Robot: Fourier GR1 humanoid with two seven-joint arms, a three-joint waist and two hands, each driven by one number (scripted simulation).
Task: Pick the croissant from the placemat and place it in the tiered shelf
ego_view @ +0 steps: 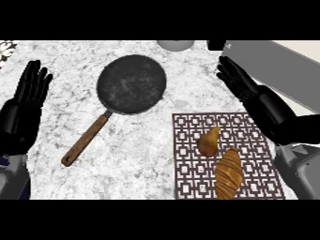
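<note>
Right hand (249, 91) partly over placemat (190, 154)

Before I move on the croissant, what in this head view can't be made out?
- Tiered shelf: not identifiable; only a grey slab at the upper right, cut off by the edge.
- Round grey thing at the top: mostly cut off, so unidentifiable.
- Placemat: near edge cut off at the bottom; right edge hidden by the right hand and forearm.
- Croissant: near tip cut off at the bottom.
</note>
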